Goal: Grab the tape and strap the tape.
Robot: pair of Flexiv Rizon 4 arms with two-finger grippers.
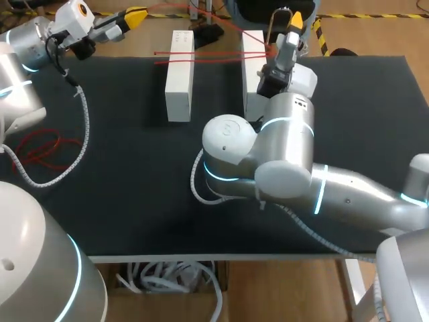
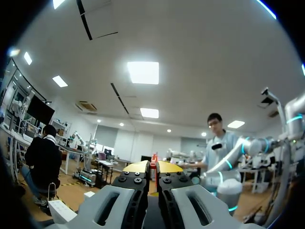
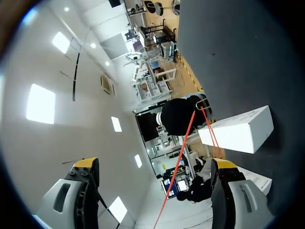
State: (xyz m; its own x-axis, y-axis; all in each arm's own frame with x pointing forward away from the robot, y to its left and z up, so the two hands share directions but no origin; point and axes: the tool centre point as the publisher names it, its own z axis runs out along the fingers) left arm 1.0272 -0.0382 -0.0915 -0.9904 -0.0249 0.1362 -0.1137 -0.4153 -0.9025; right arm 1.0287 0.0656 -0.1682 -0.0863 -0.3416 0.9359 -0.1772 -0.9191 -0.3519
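The left gripper (image 2: 153, 167) pinches thin red tape (image 1: 201, 52), apparently tensioning it across two white rectangular blocks (image 1: 179, 80). The right gripper (image 3: 155, 164) gapes around the strands.

A table (image 1: 127, 201) covered by a black mat is seen from above. Beyond its far edge a wood-coloured floor (image 1: 375, 33) is shown, marked with a yellow-and-black striped line (image 1: 320, 35). Below the near edge a cardboard box (image 1: 119, 282) filled with white cables (image 1: 167, 275) is set. In the left wrist view a white ceiling (image 2: 205, 52) is lit by rectangular light panels (image 2: 143, 72).
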